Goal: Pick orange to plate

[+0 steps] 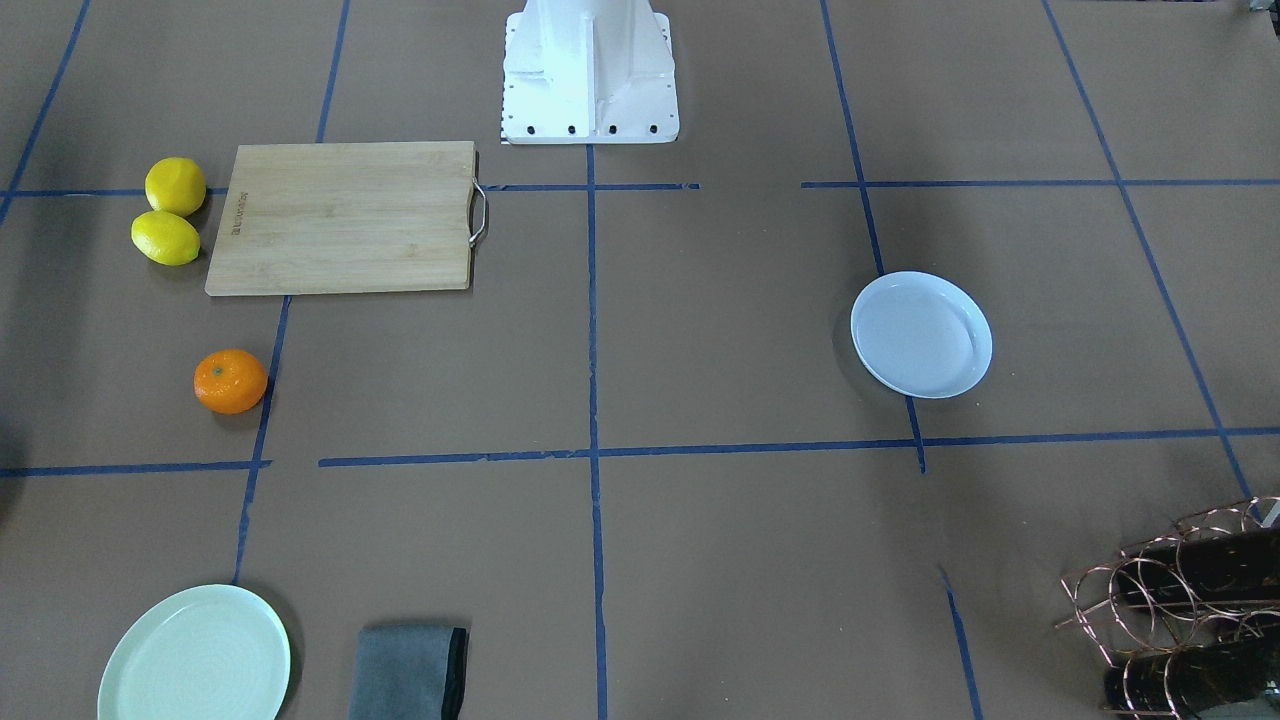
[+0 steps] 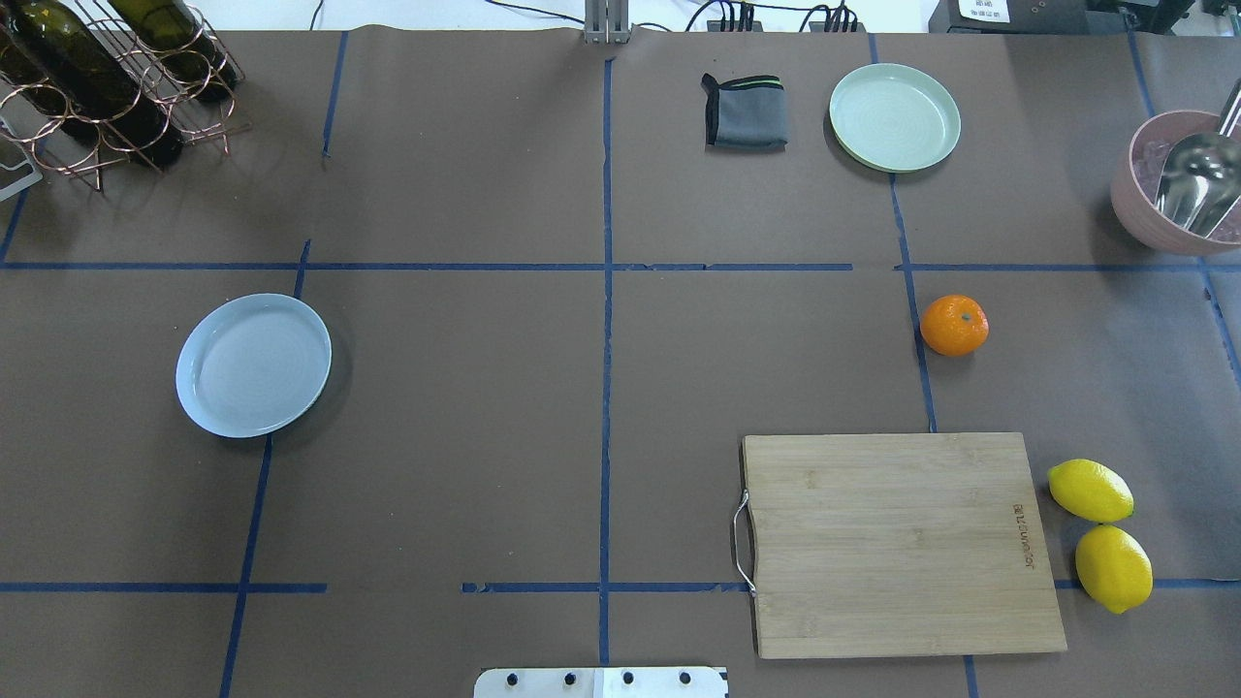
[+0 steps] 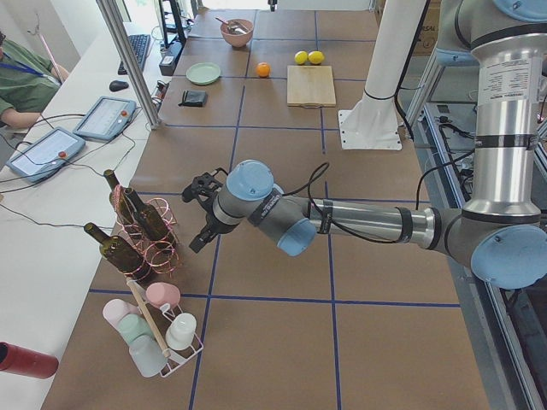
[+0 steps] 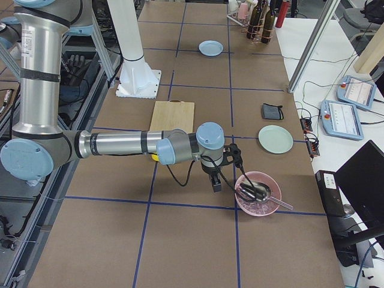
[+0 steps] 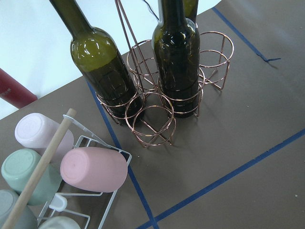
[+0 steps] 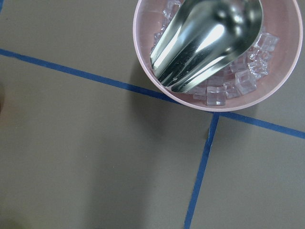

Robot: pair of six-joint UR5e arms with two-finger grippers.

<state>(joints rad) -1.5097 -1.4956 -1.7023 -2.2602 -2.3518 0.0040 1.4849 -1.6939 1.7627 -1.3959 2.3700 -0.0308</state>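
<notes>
**Item 1. Left arm, left gripper [image 3: 202, 229].** It hangs over the table end by the copper wire rack of dark green wine bottles [image 5: 177, 62], well apart from both task things. We see this claw only in the side view, but it is wide open. We see nothing hanging from it.

**Item 2. Right arm, right gripper [image 4: 223, 168].** It hangs just beside the pink bowl of ice cubes [image 6: 143, 57], which holds a metal scoop [image 6: 205, 43]. It too is wide open, and it holds nothing.

**Item 3. Rectangular pale wooden cutting board with a metal handle [image 2: 897, 543].** It is bare. Two yellow lemons [image 2: 1090, 491] lie just beside its outer edge.

**Item 4. Round glossy white plate with a bluish tint and raised rim [image 2: 253, 364].** It sits on the robot's left half of the table, with nothing on it. We judge the placing not yet done.

**Item 5. Small round bright-orange orange [image 2: 954, 325].** It rests on the brown paper on the robot's right half, near the board's far edge and just beside a blue tape line. It is well apart from the plate. The skin is finely dimpled and glossy, with a small green stem mark on top, and it looks whole and firm. We judge the pick not begun, so reach, grasp, carry and release all remain.
</notes>
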